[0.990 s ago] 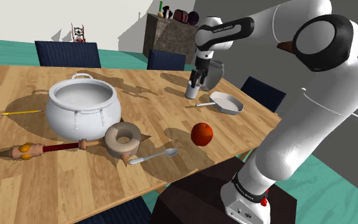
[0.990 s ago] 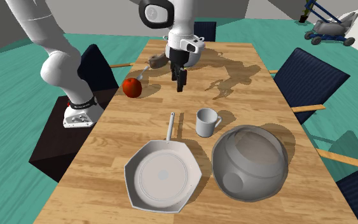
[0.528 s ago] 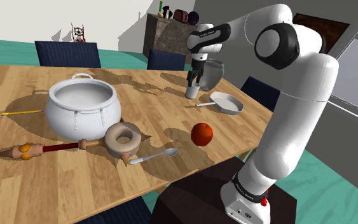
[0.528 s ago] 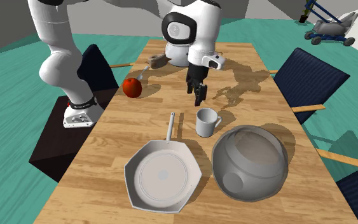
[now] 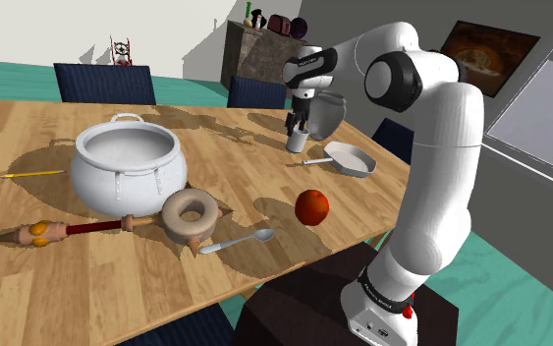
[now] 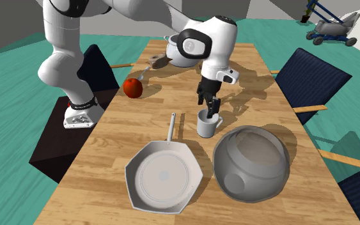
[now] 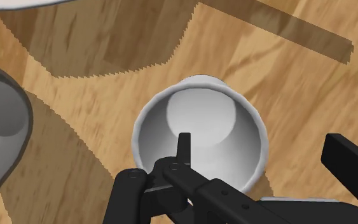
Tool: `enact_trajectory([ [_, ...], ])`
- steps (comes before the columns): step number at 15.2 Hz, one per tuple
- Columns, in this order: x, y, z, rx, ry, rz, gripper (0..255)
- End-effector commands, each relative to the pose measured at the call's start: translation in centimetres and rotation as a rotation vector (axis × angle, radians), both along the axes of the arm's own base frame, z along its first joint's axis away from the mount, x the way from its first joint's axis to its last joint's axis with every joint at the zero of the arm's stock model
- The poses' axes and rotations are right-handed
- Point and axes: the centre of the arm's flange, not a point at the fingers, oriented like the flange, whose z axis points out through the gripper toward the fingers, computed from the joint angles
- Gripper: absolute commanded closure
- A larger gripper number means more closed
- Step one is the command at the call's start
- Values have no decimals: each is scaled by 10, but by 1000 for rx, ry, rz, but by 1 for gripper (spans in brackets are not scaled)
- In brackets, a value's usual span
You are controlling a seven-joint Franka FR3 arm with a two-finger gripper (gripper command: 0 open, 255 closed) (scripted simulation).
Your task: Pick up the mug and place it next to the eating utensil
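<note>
mug (image 7: 199, 121) stands upright, mouth up; end effector (image 7: 261, 143) released, straddling its wall.

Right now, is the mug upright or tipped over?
Upright. The mug stands on its base on the table, and the wrist view looks straight down into its round opening.

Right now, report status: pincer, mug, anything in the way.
Pincer open, astride the mug rim, one finger inside. Mug upright on table, not lifted. Pan and grey vessel close beside it; spoon across the table.
</note>
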Motion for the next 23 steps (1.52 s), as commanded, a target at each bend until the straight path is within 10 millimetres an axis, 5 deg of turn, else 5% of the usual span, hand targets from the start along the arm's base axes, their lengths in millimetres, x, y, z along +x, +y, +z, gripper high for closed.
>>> enact_trajectory([
  [1,-1,0,-10,0,0,0,0],
  [3,-3,-1,-24,0,0,0,0],
  [11,-3,-1,-24,0,0,0,0],
  [12,-3,-1,-24,0,0,0,255],
  [23,-3,-1,-13,0,0,0,255],
])
